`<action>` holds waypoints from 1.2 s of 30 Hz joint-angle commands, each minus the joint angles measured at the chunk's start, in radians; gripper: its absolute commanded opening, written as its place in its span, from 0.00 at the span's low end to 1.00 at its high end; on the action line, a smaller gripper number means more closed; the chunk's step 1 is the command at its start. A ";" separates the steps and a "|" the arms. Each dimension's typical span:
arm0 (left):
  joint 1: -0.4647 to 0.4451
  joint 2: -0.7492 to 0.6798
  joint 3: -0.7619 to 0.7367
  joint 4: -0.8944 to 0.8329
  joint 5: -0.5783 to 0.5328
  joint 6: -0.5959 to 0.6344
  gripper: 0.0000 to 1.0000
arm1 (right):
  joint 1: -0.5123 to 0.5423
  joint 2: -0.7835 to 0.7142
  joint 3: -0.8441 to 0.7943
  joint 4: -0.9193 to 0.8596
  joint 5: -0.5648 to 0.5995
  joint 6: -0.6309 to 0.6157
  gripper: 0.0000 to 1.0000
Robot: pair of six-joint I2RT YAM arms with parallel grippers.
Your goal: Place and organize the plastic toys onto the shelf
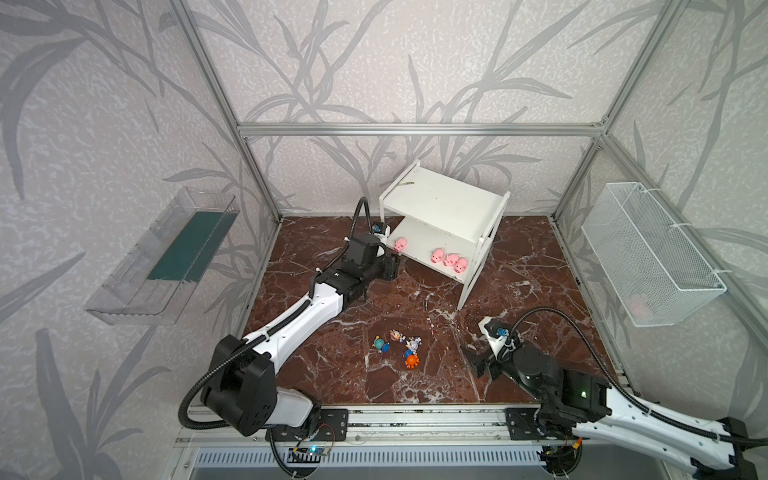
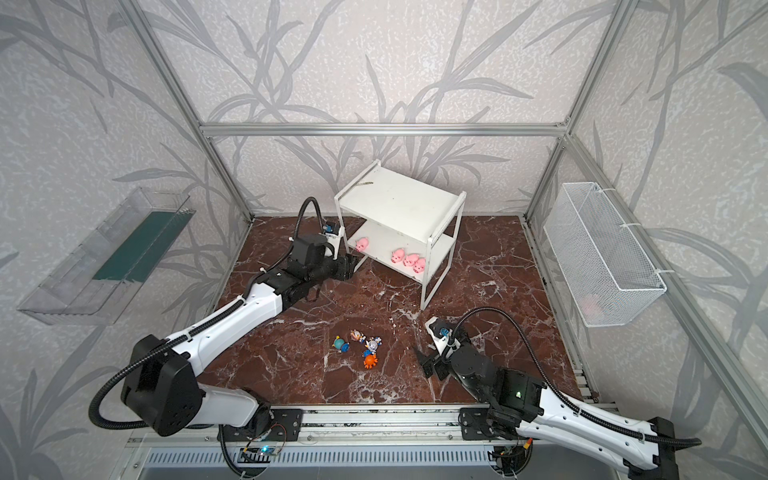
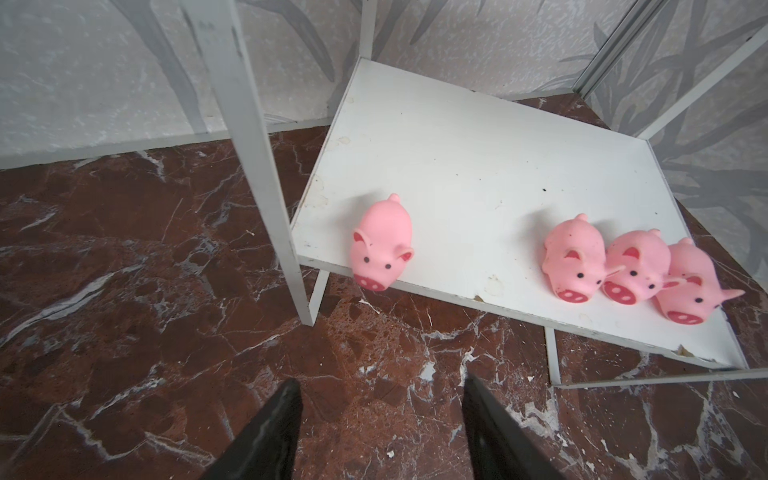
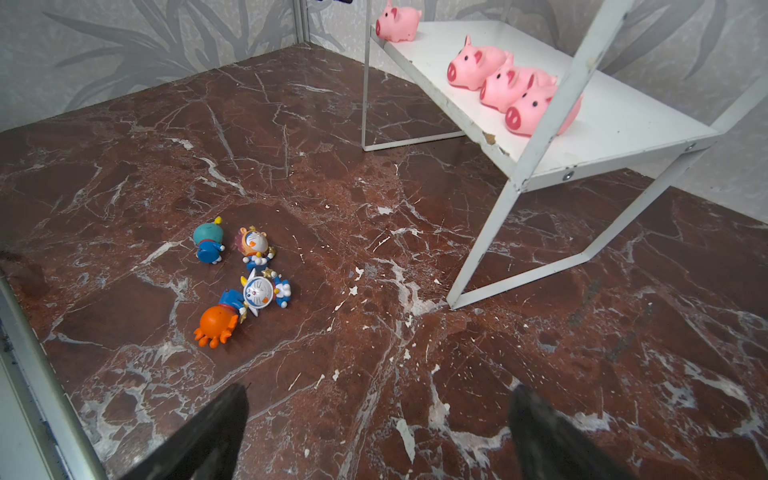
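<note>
Four round pink plastic pigs [image 3: 573, 257] are sitting on the lower board of the white two-tier shelf [image 1: 444, 199]; the left hand [image 3: 380, 384] is hovering partly open, the right hand [image 4: 378, 392] wide, both empty.

The shelf [image 1: 444, 199] stands at the back of the surface [image 1: 519, 291]. On its lower board one pig [image 1: 400, 244] sits at the front left corner and three pigs [image 1: 451, 259] sit touching at the front right. My left end effector [image 3: 380, 390] hangs just before the lone one. Four figurines [image 1: 411, 345] lie clustered in front of the shelf, left of my right end effector [image 4: 378, 399].
</note>
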 commanded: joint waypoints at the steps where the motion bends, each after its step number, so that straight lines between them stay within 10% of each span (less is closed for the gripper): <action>1: 0.015 0.007 -0.008 0.040 0.077 0.046 0.59 | -0.001 -0.011 -0.007 0.001 0.009 -0.002 0.97; 36: 0.029 0.194 0.071 0.167 -0.002 0.134 0.45 | -0.001 -0.065 -0.024 -0.027 0.029 0.006 0.97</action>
